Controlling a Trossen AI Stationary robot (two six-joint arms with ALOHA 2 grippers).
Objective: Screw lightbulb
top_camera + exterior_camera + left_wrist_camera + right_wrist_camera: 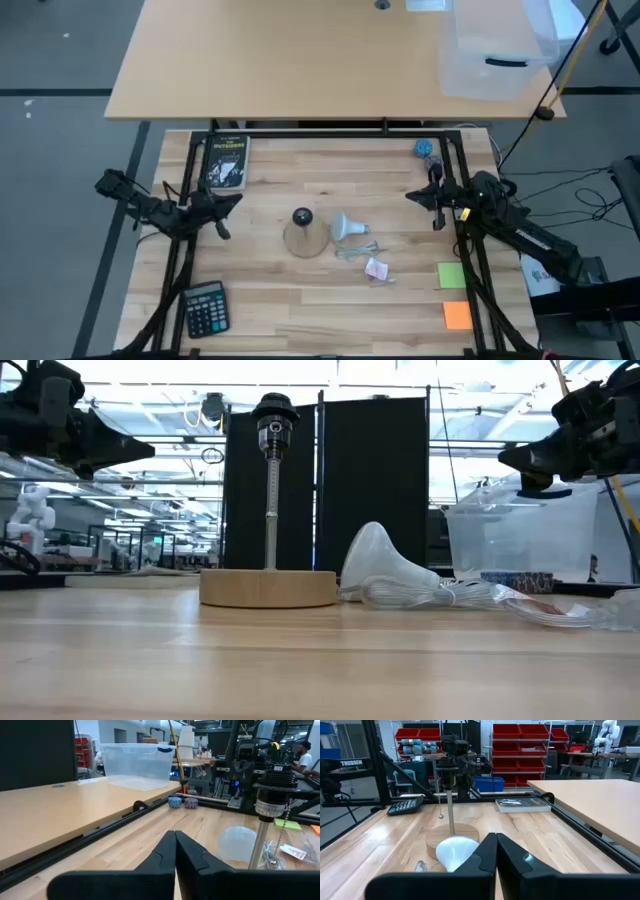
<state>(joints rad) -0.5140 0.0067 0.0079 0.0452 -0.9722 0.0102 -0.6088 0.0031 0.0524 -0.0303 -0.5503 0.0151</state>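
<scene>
The white lightbulb (347, 227) lies on its side on the wooden table, just right of the round wooden lamp stand (304, 240). It also shows in the low view (380, 565) and in both wrist views (239, 845) (456, 851). The stand's thin metal post carries a black socket (273, 412) with nothing in it. My left gripper (237, 201) hovers shut to the left of the stand, raised off the table (135, 450). To the right of the bulb, my right gripper (411, 196) hovers shut, also raised (512, 457). Both point toward the stand.
A coiled clear cord (358, 250) and a small tag (377, 268) lie right of the bulb. A book (227, 162) lies far left, a calculator (205, 308) near left, green (452, 275) and orange (457, 315) notes near right. A clear bin (495, 50) sits on the far table.
</scene>
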